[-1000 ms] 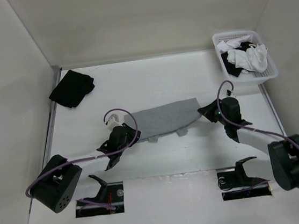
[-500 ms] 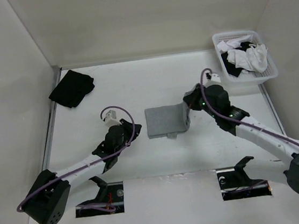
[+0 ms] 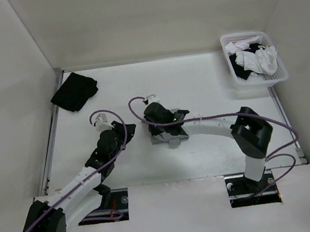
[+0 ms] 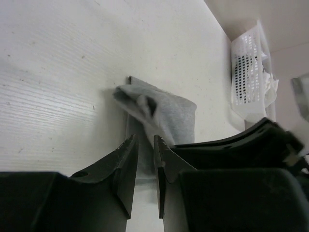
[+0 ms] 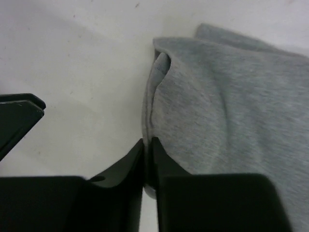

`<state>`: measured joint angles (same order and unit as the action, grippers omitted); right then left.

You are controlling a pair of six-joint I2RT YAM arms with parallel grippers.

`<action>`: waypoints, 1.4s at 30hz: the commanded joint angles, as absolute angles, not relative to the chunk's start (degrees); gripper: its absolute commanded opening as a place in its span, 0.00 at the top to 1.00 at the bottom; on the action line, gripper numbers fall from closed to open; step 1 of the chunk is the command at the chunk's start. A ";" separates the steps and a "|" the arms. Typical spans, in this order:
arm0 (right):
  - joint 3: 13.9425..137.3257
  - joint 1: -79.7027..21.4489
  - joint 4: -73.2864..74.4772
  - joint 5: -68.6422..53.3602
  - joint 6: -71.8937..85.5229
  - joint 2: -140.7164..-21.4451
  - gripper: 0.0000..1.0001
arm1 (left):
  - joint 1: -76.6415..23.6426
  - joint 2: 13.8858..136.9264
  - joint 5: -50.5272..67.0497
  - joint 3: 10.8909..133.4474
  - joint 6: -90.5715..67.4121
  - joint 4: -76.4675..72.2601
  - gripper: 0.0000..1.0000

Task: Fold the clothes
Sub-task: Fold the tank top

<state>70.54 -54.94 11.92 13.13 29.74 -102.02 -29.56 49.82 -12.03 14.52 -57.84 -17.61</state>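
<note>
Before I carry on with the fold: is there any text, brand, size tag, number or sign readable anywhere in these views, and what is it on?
None: no readable text in any of the three views.
grey shirt: plain knit, no print, and no tag shows.
white basket: no label or marking visible.
black garment: plain, nothing legible at this size.
</note>
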 commanded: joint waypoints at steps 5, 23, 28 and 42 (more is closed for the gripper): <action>75.69 -59.45 16.80 16.61 29.18 -103.81 0.61 | -27.55 48.34 -10.46 14.94 -56.69 -16.44 0.79; 53.00 -40.21 -12.99 -4.99 39.37 -94.38 0.97 | -42.23 77.95 -11.34 22.33 -59.06 -33.31 0.79; 53.09 -36.44 -20.02 -9.49 43.94 -101.41 0.97 | -42.76 82.00 -10.81 19.08 -61.17 -35.24 0.80; 51.50 -32.12 -31.81 -9.05 55.10 -107.49 0.97 | -41.35 69.11 -11.86 12.21 -60.91 -32.27 0.74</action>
<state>51.53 -32.21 -25.28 -8.95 52.34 -107.87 -41.28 74.91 -10.94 12.23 -62.08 -33.98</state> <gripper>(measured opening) 0.030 0.243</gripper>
